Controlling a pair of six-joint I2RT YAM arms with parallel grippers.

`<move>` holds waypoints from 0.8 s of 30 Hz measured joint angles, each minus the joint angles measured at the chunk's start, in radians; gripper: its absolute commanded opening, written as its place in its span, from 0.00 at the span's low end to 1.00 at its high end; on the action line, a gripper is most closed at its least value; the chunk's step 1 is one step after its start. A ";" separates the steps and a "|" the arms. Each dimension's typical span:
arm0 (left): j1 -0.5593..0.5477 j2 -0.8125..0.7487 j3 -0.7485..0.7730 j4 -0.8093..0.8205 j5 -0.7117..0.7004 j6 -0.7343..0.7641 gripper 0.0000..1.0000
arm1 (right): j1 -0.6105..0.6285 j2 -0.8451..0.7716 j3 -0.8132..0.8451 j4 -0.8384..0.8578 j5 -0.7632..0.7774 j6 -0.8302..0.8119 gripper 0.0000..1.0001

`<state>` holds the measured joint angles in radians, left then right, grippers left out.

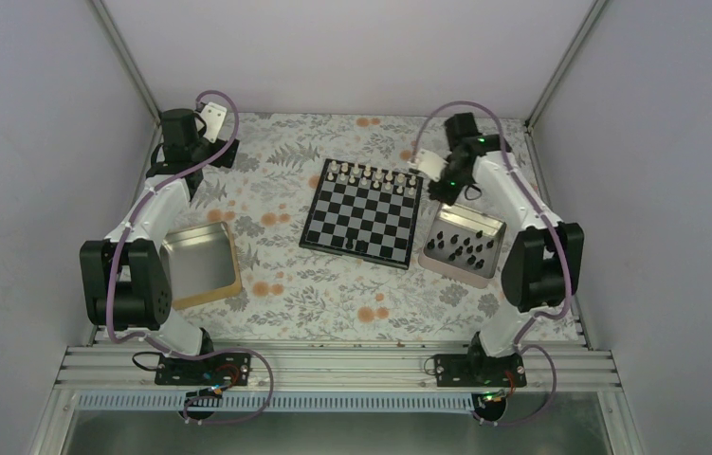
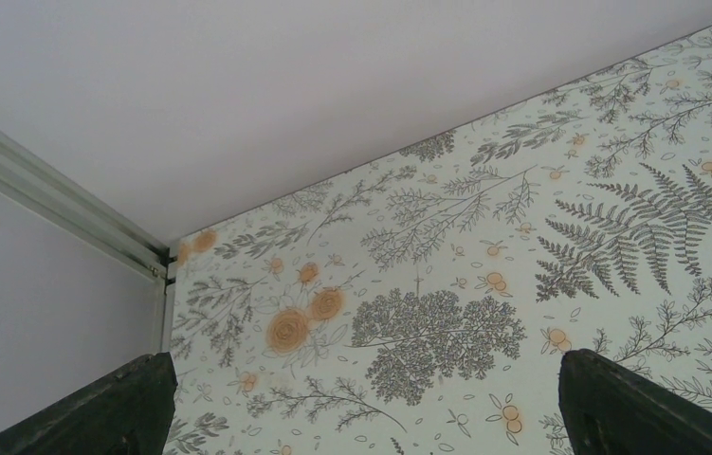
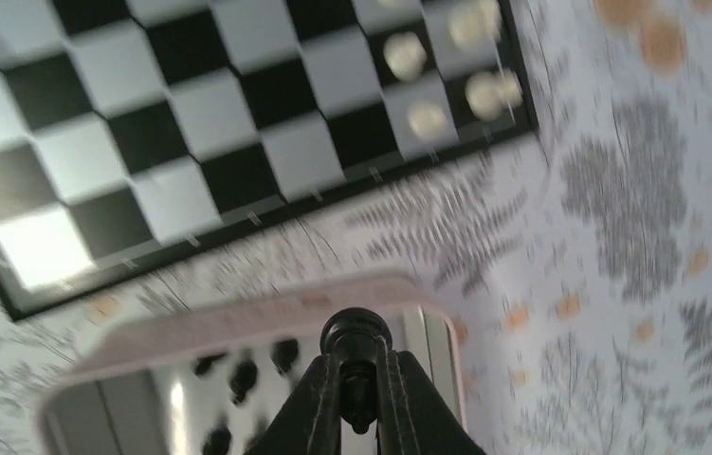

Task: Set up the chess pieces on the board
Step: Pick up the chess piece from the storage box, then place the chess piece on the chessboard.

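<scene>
The board (image 1: 363, 212) lies at the table's middle, with pale pieces along its far rows and one black piece (image 1: 361, 245) near its front edge. Several black chess pieces (image 1: 464, 246) lie in a silver tin (image 1: 495, 227) right of the board. My right gripper (image 1: 444, 192) hovers above the tin's far left corner, shut on a black chess piece (image 3: 356, 336) held between its fingertips; the board (image 3: 200, 142) and tin (image 3: 238, 318) show blurred below it. My left gripper (image 1: 198, 168) is open and empty at the far left, its fingers (image 2: 617, 398) wide apart over the cloth.
A gold-rimmed tin (image 1: 200, 263) sits at the left, beside the left arm. White enclosure walls with metal corner posts (image 2: 48, 204) close in the table at the back and sides. Floral cloth covers the table.
</scene>
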<state>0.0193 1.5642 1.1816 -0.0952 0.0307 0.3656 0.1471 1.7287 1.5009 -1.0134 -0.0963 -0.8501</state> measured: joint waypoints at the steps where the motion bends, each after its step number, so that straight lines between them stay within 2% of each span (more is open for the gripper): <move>1: 0.000 0.000 0.000 0.000 0.000 0.000 1.00 | 0.033 0.002 0.017 -0.009 -0.002 0.005 0.05; 4: 0.000 -0.001 0.000 0.000 0.000 0.000 1.00 | 0.140 0.022 0.075 -0.029 -0.019 0.014 0.05; 8: 0.000 -0.002 0.000 0.000 0.000 0.000 1.00 | 0.224 0.055 0.082 -0.034 -0.039 0.025 0.05; 17: 0.000 -0.007 0.000 -0.001 -0.001 0.000 1.00 | 0.351 0.088 -0.071 0.019 -0.087 0.072 0.05; 24: 0.000 -0.008 0.000 0.000 0.000 0.000 1.00 | 0.430 0.098 -0.120 0.069 -0.130 0.101 0.05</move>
<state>0.0193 1.5566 1.1816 -0.0956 0.0303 0.3653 0.5770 1.8263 1.3808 -0.9440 -0.2268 -0.7486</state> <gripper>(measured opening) 0.999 0.083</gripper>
